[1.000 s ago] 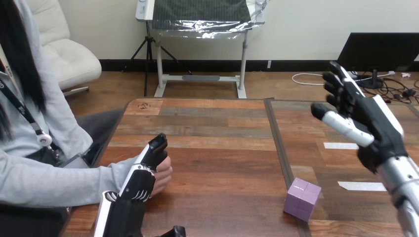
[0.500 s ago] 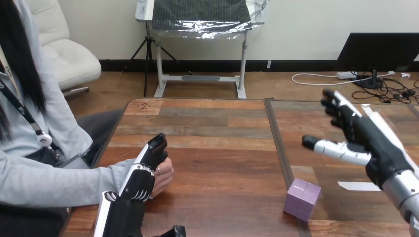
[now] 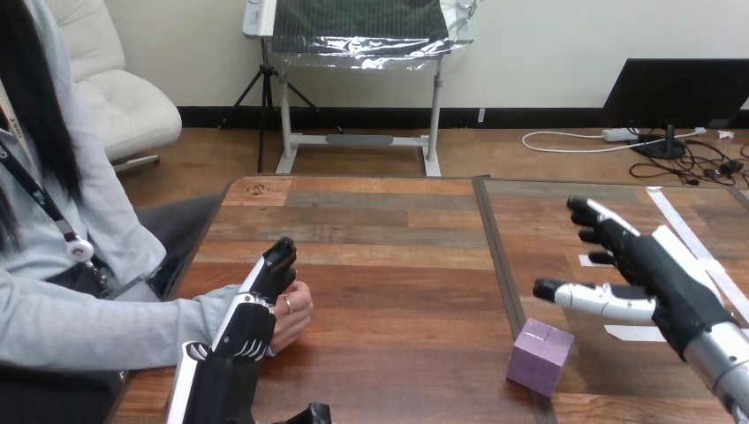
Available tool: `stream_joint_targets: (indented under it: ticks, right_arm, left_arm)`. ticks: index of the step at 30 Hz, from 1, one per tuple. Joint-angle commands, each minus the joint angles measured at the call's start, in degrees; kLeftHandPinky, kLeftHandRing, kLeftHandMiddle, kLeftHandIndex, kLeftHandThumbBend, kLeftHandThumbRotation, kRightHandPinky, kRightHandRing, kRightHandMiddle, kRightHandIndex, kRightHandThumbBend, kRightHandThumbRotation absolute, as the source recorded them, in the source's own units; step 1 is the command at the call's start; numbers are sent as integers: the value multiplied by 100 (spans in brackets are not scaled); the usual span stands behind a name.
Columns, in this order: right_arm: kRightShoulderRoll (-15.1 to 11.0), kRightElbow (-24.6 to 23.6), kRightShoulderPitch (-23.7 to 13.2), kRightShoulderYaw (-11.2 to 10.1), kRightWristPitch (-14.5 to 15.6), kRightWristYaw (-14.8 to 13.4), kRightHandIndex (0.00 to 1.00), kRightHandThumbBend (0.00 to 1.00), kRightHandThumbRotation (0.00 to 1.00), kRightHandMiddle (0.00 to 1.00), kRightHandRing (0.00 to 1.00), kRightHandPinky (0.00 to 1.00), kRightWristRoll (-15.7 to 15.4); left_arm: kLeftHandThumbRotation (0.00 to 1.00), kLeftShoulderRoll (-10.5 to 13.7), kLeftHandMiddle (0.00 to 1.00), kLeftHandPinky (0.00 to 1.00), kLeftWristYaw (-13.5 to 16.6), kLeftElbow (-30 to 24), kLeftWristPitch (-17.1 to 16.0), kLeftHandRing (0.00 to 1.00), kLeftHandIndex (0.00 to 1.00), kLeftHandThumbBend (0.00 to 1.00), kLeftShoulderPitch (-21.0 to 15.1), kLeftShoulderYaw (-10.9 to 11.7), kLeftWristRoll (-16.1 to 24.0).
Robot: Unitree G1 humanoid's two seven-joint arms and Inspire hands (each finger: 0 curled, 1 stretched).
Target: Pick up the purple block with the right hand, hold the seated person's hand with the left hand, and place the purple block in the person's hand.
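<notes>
A purple block [image 3: 540, 356] stands on the table near the front edge, on the middle seam. My right hand [image 3: 643, 276] hovers above and to the right of it, open, fingers spread and thumb pointing left, not touching it. At the left, my left hand [image 3: 252, 311] lies alongside the person's hand [image 3: 291, 314], which rests on the table with its fingers curled. My straight fingers [image 3: 276, 261] reach past the person's hand; the two touch, but I cannot tell whether I hold it.
The wooden table [image 3: 380, 230] has a dark seam [image 3: 499, 256] running front to back. Strips of white tape [image 3: 638, 333] lie on its right part near my right hand. The person sits at the left edge.
My right hand has come down and slightly left toward the purple block, thumb swinging out. The left hand and the person's hand have barely moved.
</notes>
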Motion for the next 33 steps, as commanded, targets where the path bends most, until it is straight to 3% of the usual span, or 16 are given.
stream_joint_targets:
  ticks: [1,14,25,29,33]
  right_arm:
    - [-210,-316,-82,131,26,-157,94,100,43,93,92,88,-138]
    - [-116,-455,219,289,218,-204,94,100,43,91,90,86,-265]
    - [-134,-696,445,458,495,-145,95,100,47,91,86,79,-307]
    - [-161,-731,536,527,536,-128,95,100,48,90,82,73,-339]
    - [-186,-813,621,593,668,-121,96,100,50,82,72,60,-397]
  left_arm:
    - [63,23,95,94,-11,-202,-81,95,91,100,-209,-17,-36]
    - [61,66,95,96,-45,-343,22,96,91,100,-112,-118,-179]
    - [61,127,97,98,-91,-409,36,98,92,100,-70,-138,-185]
    - [61,150,98,98,-96,-461,69,98,92,100,-26,-160,-204]
    - [60,171,98,98,-112,-507,84,99,92,100,-5,-203,-259]
